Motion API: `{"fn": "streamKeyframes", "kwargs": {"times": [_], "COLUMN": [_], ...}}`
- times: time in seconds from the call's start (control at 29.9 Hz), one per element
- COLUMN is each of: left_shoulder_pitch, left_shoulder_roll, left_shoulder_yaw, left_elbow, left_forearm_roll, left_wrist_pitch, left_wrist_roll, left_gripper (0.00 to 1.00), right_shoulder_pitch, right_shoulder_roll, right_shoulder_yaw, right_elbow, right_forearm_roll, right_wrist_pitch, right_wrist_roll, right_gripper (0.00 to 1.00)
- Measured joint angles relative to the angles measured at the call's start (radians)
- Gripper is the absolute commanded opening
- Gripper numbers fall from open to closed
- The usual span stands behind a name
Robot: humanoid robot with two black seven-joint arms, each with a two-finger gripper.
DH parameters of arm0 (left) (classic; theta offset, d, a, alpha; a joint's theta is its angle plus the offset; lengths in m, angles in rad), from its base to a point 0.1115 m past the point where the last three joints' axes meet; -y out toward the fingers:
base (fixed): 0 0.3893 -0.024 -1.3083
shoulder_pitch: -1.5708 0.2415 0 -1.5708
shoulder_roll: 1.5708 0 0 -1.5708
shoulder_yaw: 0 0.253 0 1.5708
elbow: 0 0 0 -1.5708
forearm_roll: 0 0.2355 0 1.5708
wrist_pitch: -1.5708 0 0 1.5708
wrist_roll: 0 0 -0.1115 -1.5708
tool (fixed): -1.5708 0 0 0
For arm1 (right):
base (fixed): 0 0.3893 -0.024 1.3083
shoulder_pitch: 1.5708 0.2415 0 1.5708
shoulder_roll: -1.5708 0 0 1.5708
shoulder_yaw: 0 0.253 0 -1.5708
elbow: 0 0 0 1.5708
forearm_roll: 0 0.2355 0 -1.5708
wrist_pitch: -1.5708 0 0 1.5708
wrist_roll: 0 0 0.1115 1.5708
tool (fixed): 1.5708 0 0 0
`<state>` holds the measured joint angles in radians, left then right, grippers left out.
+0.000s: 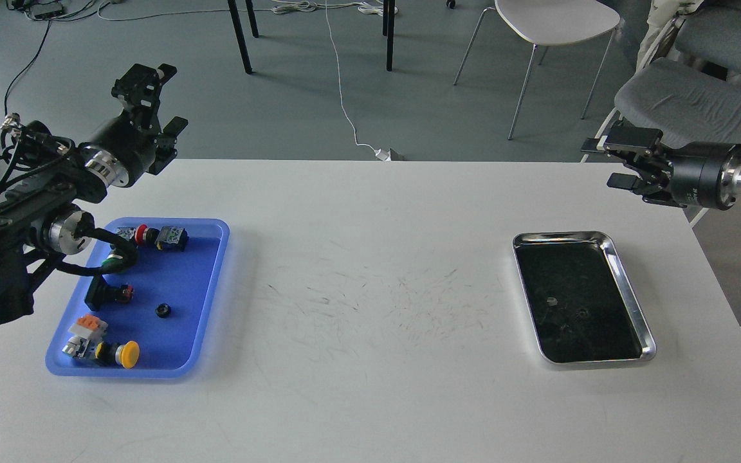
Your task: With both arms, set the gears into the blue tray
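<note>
The blue tray [223, 254] lies at the table's left. One small black gear [163, 310] rests on its floor near the middle, among coloured push buttons. My left gripper [159, 99] is raised above the tray's far end, past the table's back edge, open and empty. Over the table's far right corner my right gripper [607, 163] points left, open, with nothing between its fingers. It hangs beyond the steel tray [631, 292], whose dark floor shows a tiny pale speck [552, 300] and a faint dark ring [581, 313]; I cannot tell what these are.
Push buttons with a red cap [142, 234], a green cap [112, 262] and a yellow cap [128, 354] lie in the blue tray. My left arm's cable [113, 257] hangs over the tray's left part. Chairs stand behind the table.
</note>
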<state>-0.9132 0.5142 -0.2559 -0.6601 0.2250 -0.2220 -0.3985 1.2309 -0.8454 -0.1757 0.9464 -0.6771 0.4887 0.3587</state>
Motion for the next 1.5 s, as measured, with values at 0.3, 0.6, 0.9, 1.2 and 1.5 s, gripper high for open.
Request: {"fn": "streamKeyframes", "kwargs": {"times": [0.3, 0.6, 0.9, 1.2, 1.5], "left_shoulder_pitch": [0.000, 0.002, 0.004, 0.005, 0.005], "left_shoulder_roll": [-0.092, -0.144, -0.153, -0.157, -0.172], "left_shoulder_yaw": [-0.015, -0.071, -0.130, -0.130, -0.128], "left_elbow": [0.049, 0.085, 0.107, 0.120, 0.139], "left_forearm_roll": [-0.060, -0.083, -0.090, -0.090, -0.088], "left_wrist_pitch": [-0.024, -0.010, 0.011, 0.026, 0.028], "left_wrist_roll": [0.195, 0.207, 0.192, 0.191, 0.186], "left_gripper": [0.99, 0.99, 0.99, 0.99, 0.99], "right_shoulder_pitch": [-0.005, 0.051, 0.060, 0.054, 0.051], "right_shoulder_roll": [-0.007, -0.027, -0.059, -0.062, -0.086], "right_shoulder_yaw": [-0.003, -0.002, 0.068, 0.062, 0.090], "right_elbow": [0.093, 0.203, 0.234, 0.249, 0.220], "right_forearm_roll": [-0.212, -0.360, -0.308, -0.591, -0.694], "right_wrist_pitch": [0.000, 0.000, 0.000, 0.000, 0.000], "right_wrist_roll": [-0.004, 0.001, 0.002, 0.047, 0.126], "right_gripper": [0.89, 0.99, 0.98, 0.98, 0.99]}}
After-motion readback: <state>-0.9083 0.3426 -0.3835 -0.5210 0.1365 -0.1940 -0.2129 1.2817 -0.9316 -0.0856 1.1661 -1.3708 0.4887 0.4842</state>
